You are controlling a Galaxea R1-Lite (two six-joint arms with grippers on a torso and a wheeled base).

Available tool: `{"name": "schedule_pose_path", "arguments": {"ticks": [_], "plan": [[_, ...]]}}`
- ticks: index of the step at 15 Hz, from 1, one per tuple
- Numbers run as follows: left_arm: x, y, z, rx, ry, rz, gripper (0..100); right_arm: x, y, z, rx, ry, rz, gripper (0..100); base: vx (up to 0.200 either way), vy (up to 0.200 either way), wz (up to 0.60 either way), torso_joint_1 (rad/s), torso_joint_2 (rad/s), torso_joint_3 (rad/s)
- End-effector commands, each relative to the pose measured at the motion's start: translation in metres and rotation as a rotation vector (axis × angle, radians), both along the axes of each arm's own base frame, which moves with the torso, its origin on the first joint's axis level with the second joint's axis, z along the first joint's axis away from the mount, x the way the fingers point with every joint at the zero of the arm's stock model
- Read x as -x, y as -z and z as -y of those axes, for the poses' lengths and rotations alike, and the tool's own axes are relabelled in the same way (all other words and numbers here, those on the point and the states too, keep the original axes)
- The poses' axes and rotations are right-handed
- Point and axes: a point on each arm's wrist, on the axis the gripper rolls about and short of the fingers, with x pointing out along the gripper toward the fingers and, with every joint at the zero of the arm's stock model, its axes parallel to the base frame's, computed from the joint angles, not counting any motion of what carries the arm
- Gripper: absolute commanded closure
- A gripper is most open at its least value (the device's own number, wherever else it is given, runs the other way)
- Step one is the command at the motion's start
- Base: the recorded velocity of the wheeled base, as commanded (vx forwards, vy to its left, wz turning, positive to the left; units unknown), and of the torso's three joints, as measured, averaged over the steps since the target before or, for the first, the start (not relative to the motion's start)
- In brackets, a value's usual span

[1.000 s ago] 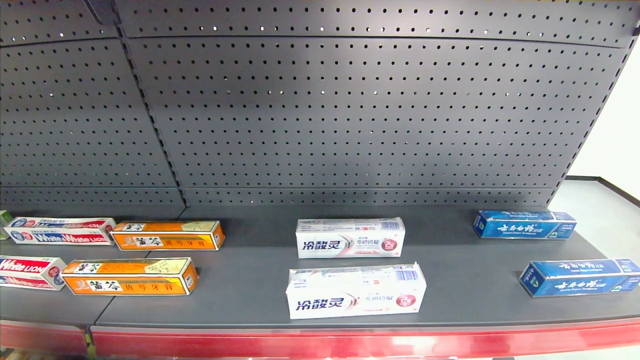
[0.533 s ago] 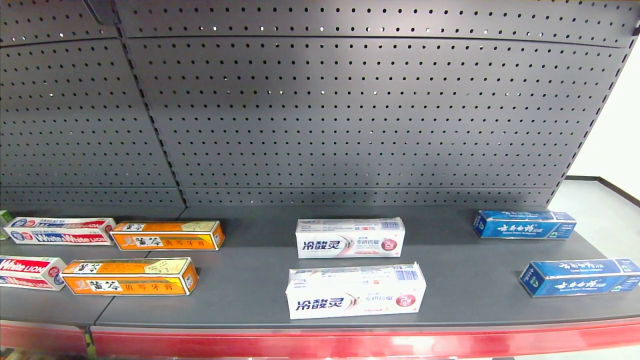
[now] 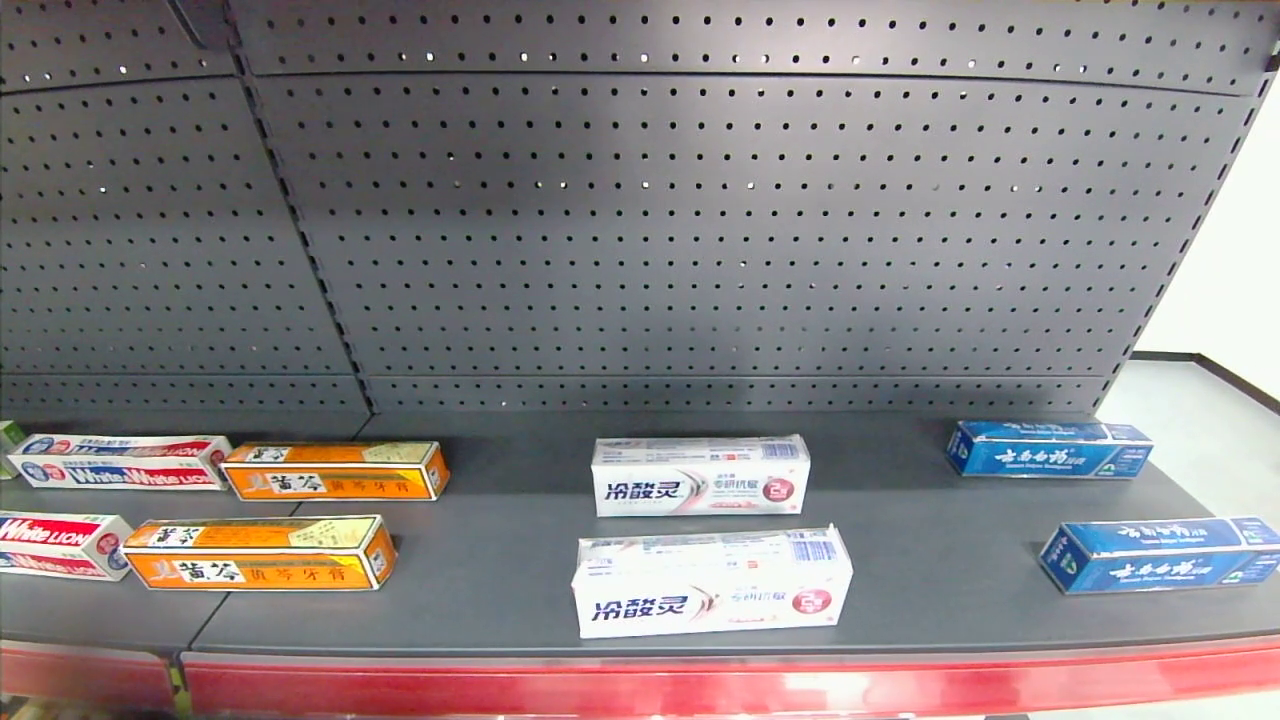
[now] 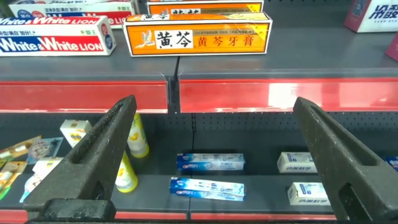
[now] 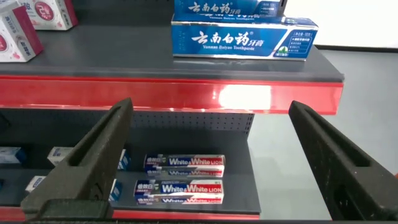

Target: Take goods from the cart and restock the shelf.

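Note:
The grey shelf (image 3: 520, 520) with a red front edge holds toothpaste boxes in pairs: two white-and-red ones (image 3: 60, 545) at far left, two orange ones (image 3: 262, 552), two white ones (image 3: 712, 580) in the middle, two blue ones (image 3: 1160, 555) at right. My left gripper (image 4: 214, 155) is open and holds nothing, below and in front of the red edge, under the front orange box (image 4: 198, 37). My right gripper (image 5: 214, 155) is open and holds nothing, in front of the red edge (image 5: 174, 93), below the front blue box (image 5: 242, 38).
A perforated grey back panel (image 3: 700, 230) rises behind the shelf. A lower shelf holds more boxes: blue-white ones (image 4: 210, 163) and yellow bottles (image 4: 134, 140) in the left wrist view, white-and-red ones (image 5: 183, 164) in the right wrist view. Bare shelf lies between the box pairs.

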Motion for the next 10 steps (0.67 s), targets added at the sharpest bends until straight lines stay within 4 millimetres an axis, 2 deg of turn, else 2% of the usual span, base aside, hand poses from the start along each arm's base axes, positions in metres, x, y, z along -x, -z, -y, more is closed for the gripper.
{"name": "schedule_pose_path", "arguments": {"ticks": [1,10], "plan": [[0.0,0.0,0.0,-0.001,-0.001,0.001,0,0.0003,0.0001,0.0,0.001,-0.001,0.004,0,0.0,0.0,0.0,0.0,0.0,0.0],[0.0,0.0002,0.0,-0.001,0.001,-0.001,0,0.0003,0.0002,0.0,0.001,-0.001,0.002,0,0.0,0.0,0.0,0.0,0.0,0.0]]}}
